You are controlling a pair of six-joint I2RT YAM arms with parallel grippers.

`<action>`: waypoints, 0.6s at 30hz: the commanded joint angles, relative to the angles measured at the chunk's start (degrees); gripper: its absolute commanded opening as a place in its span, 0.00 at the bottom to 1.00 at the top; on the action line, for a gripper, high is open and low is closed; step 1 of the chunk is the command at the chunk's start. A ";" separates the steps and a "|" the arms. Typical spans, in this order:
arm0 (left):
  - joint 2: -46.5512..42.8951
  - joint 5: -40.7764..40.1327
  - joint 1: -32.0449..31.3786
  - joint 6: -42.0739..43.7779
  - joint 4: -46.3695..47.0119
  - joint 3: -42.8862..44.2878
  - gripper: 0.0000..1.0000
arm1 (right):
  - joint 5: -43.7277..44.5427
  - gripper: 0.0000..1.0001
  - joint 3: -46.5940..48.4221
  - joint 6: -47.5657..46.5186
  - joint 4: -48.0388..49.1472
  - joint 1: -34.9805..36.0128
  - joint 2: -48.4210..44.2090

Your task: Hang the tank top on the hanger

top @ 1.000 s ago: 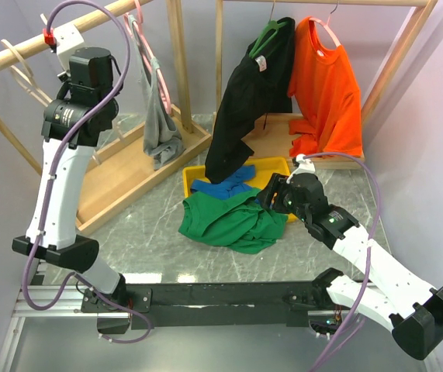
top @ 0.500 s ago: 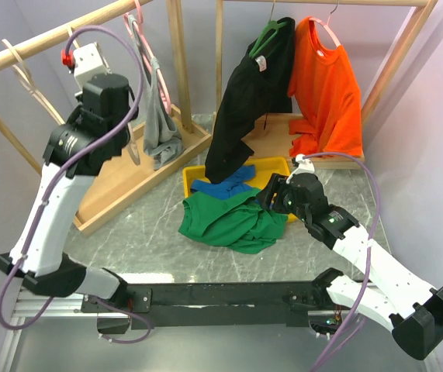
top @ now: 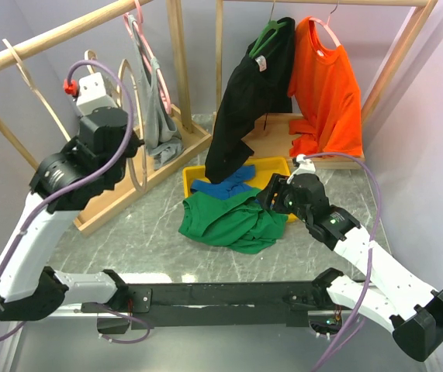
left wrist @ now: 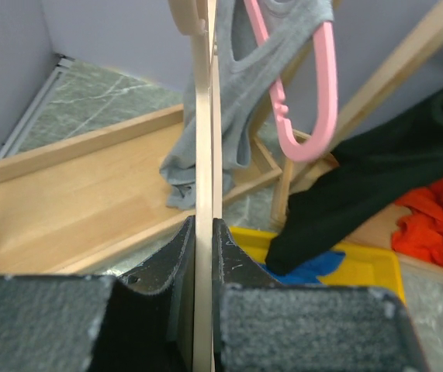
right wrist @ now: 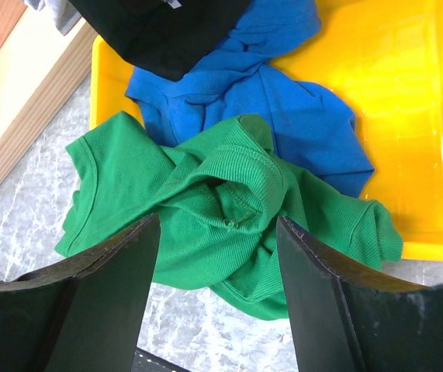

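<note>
The green tank top (top: 225, 218) lies crumpled on the marble table, partly over the front rim of a yellow tray. My right gripper (top: 272, 198) hovers just above its right side. In the right wrist view that gripper (right wrist: 217, 221) is open, its fingers standing either side of the bunched green fabric (right wrist: 198, 209) without touching it. My left gripper (top: 128, 143) is shut on the light wooden hanger (top: 138, 169), held in the air in front of the left rack. In the left wrist view the hanger (left wrist: 204, 116) runs edge-on as a thin upright strip, pinched between the jaws of the left gripper (left wrist: 204, 226).
A blue garment (top: 221, 186) lies in the yellow tray (top: 279, 165). A grey tank top (top: 157, 116) hangs on a pink hanger (left wrist: 314, 116) from the left rack's rail (top: 50, 39). A black garment (top: 244, 101) and an orange shirt (top: 330, 85) hang on the right rack. The left rack's wooden base (top: 120, 182) lies below the hanger.
My left arm has swung down and to the right from the rail, carrying the wooden hanger with it. The right arm and the tank top have not moved.
</note>
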 commanded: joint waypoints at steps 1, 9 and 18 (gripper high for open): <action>-3.32 1.74 -1.68 -1.14 -1.35 3.46 0.01 | 0.30 0.69 0.04 -0.76 0.71 -0.12 -0.82; -10.88 9.30 -1.68 0.79 -0.82 1.61 0.01 | 0.65 0.69 1.01 -1.28 0.27 -0.21 0.32; -14.58 24.49 -1.77 10.89 8.57 3.02 0.01 | 2.41 0.69 0.57 -0.85 -1.05 -0.12 -1.07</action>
